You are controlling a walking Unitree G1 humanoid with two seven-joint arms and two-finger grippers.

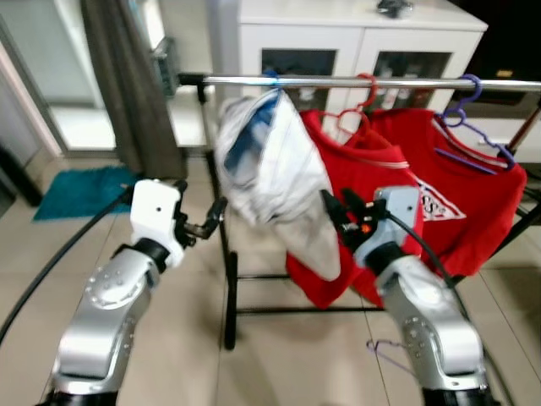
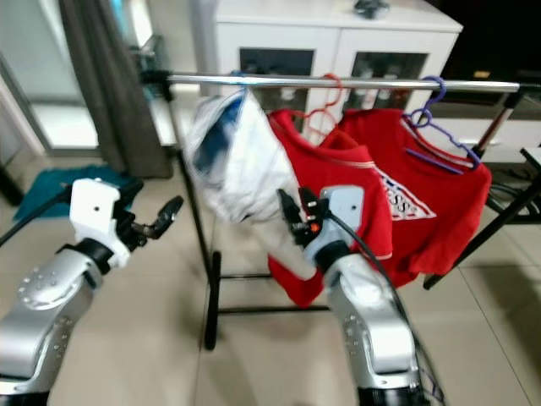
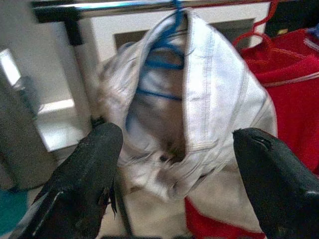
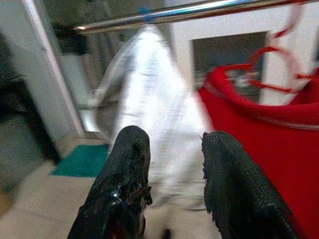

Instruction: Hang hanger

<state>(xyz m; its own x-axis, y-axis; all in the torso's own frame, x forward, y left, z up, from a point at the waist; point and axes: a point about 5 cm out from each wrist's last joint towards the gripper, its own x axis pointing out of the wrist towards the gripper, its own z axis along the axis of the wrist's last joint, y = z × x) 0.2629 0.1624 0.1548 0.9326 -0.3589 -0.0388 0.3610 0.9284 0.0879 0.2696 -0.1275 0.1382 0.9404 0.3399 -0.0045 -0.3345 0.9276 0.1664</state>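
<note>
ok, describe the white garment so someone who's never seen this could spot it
Find the chrome rail in front of the white cabinet. Three garments hang from it; the white garment hangs nearest the rail's left end, on a blue hanger. Its two neighbours are both red shirts.

**Hidden, cropped or blurred**

The blue hanger point(image 3: 164, 64) is mostly buried inside the white garment point(image 1: 275, 173), so its shape cannot be made out. The rail point(image 1: 372, 82) runs off the right edge. The right wrist view is smeared, and the red shirt point(image 4: 269, 149) is cropped there.
</note>
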